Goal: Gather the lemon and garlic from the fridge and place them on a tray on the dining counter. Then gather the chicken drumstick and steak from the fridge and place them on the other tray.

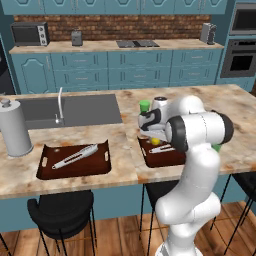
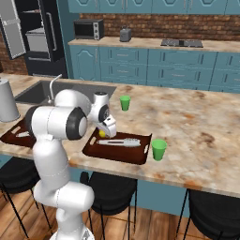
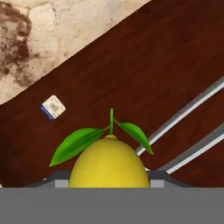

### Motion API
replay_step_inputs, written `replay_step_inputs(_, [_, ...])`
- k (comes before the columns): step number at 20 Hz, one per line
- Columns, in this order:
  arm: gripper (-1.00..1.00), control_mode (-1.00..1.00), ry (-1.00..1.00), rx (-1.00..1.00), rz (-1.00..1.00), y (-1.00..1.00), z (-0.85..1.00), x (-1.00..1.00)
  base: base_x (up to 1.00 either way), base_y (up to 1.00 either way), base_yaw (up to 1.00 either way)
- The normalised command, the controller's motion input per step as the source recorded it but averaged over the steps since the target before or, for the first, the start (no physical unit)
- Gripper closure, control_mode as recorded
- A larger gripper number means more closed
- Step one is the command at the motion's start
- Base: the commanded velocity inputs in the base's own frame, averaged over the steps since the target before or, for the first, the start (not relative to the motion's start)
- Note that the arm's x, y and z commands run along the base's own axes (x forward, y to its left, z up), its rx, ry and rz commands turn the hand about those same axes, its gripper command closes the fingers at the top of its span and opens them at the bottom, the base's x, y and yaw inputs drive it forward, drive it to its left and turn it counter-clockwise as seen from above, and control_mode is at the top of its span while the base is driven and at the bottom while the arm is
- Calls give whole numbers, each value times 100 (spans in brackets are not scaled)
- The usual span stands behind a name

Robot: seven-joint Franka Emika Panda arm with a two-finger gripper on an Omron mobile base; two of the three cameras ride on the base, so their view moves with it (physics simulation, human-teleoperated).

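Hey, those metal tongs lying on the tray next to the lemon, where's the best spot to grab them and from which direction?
Grip the tongs around the middle of their length, coming straight down from above, jaws across the two arms. They lie flat and lengthwise on the dark wooden tray, and are long and narrow, so a mid grip should keep them balanced. Note the gripper holds the lemon over that tray.

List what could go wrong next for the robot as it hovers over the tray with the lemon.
1. The lemon is round; released above the tray, it may roll against the tongs or off the rim.
2. Lowering further, the end effector could knock the tongs.
3. The arm's swing away could hit the green cup beside the tray.
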Motion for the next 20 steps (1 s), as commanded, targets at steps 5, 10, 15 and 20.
replay_step_inputs(5, [100,-100,6,0,-5,3,-30,21,0,0,0])
replay_step_inputs(10, [100,-100,6,0,-2,9,-31,9,0,0,0])
replay_step_inputs(15, [-100,-100,0,0,0,20,-38,-2,0,0,0])
replay_step_inputs(20, [-100,-100,0,0,0,14,-20,-11,0,0,0])
